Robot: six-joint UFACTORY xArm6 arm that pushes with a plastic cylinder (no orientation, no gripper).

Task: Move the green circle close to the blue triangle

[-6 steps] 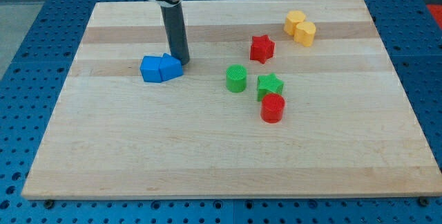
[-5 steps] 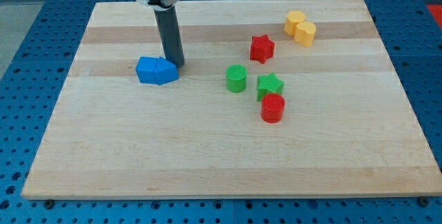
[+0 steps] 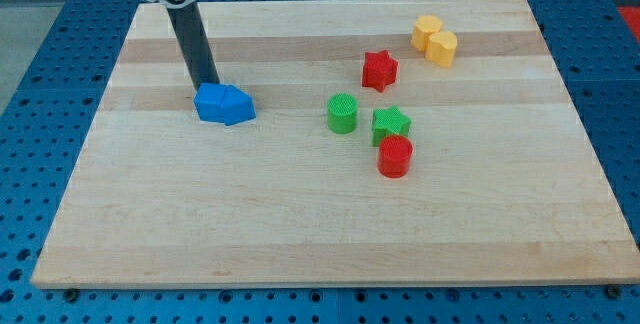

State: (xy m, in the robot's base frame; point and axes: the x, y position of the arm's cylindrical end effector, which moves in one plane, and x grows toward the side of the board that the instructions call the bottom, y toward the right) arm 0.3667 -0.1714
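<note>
The green circle (image 3: pixel 342 113) stands near the board's middle. Two blue blocks lie joined to its left: a blue cube (image 3: pixel 211 103) and a blue triangle-like block (image 3: pixel 237 106) on its right side. My tip (image 3: pixel 206 85) is at the top left corner of the blue pair, touching or nearly touching the cube. The green circle is about a hundred pixels to the right of the blue triangle, far from my tip.
A green star (image 3: pixel 391 123) and a red cylinder (image 3: pixel 395 156) sit just right of the green circle. A red star (image 3: pixel 379 69) lies above them. Two yellow blocks (image 3: pixel 435 40) are at the top right. The wooden board (image 3: pixel 320 234) lies on a blue perforated table.
My tip has moved left, from the right top side of the blue pair to its left top corner. The blue pair has shifted slightly left. The other blocks have not moved.
</note>
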